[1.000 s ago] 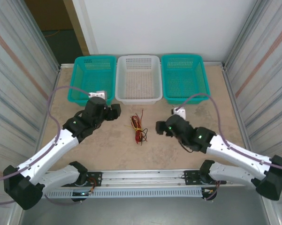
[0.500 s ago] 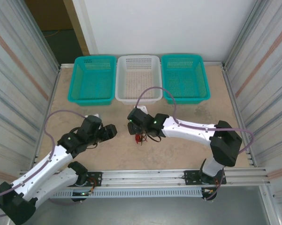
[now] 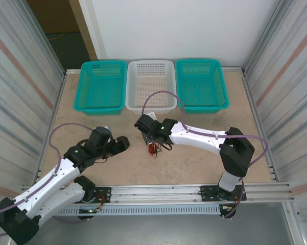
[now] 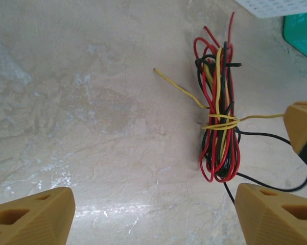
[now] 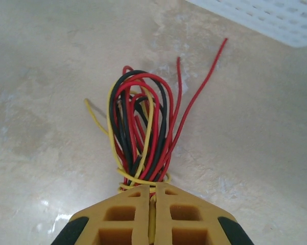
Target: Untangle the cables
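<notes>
1. From above we see both arms bent in over the table (image 3: pixel 245 122), with a white basket (image 3: pixel 130 87) standing between two teal baskets (image 3: pixel 87 87) along its far edge
2. In that overhead view the cables (image 3: pixel 154 148) lie mid-table in front of the white basket, and the right gripper (image 3: pixel 147 136) sits on their far end; red and black strands can be told apart there
3. The right wrist view supplies the grip: the right gripper (image 5: pixel 153 196) has its fingers pressed together with a yellow strand caught in the seam, so it is clenched on the cables (image 5: pixel 140 132). Red, black and yellow loops fan out from its tips toward a corner of the white basket (image 5: pixel 276 20)
4. The left wrist view gives us the bundle's length: the cables (image 4: pixel 219 127) lie flat on the table, cinched by a yellow turn. A loose yellow end points left and a black strand curves off to the lower right
5. In that view a yellow strand runs to a tan fingertip (image 4: pixel 302 127) at the right edge
6. The left gripper (image 4: pixel 153 214) is spread wide with nothing between its fingers, and the cables lie ahead of it toward its right finger, apart from it
7. From above, the left gripper (image 3: pixel 123 143) sits near the cables, to their left
</notes>
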Tool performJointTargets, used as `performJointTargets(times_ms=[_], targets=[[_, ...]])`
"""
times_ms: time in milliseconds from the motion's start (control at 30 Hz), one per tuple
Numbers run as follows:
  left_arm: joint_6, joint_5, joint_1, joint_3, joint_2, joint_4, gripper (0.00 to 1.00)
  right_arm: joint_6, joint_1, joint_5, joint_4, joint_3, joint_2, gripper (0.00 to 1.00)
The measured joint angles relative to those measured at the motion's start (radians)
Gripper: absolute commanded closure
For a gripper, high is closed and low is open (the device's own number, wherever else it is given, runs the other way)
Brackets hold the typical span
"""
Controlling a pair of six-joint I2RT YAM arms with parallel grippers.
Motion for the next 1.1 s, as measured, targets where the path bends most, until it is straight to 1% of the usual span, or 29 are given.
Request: performJointTargets(times_ms=[100, 200, 267, 367, 467, 633, 733, 833, 1000, 1100], targets=[[0.0, 0.049, 0.041, 0.01, 0.018, 0.014, 0.14, -0.089, 0.051, 0.017, -0.012, 0.0, -0.064, 1.0], [0.0, 0.105, 0.085, 0.046, 0.029, 0.024, 0.05, -0.169, 0.092, 0.02, -0.023, 0.0, -0.154, 1.0], [0.003, 0.138, 0.09, 0.08, 0.034, 0.046, 0.02, -0.217, 0.101, 0.016, -0.028, 0.0, -0.214, 1.0], [-0.006, 0.187, 0.08, 0.108, 0.044, 0.104, 0.01, -0.269, 0.102, 0.014, -0.031, 0.0, -0.279, 1.0], [-0.04, 0.227, 0.047, 0.106, 0.062, 0.162, 0.01, -0.298, 0.103, 0.001, -0.031, 0.0, -0.316, 1.0], [-0.103, 0.247, -0.013, 0.084, 0.08, 0.225, 0.01, -0.328, 0.127, -0.024, -0.021, 0.0, -0.327, 1.0], [-0.131, 0.249, -0.016, 0.077, 0.086, 0.232, 0.05, -0.348, 0.156, -0.037, -0.018, 0.0, -0.327, 1.0], [-0.151, 0.244, -0.016, 0.071, 0.089, 0.233, 0.11, -0.354, 0.178, -0.042, -0.017, 0.0, -0.327, 1.0], [-0.187, 0.243, -0.016, 0.035, 0.092, 0.241, 0.17, -0.367, 0.199, -0.048, -0.013, 0.0, -0.326, 1.0], [-0.209, 0.246, -0.016, 0.013, 0.101, 0.25, 0.23, -0.373, 0.208, -0.059, -0.002, 0.0, -0.323, 1.0]])
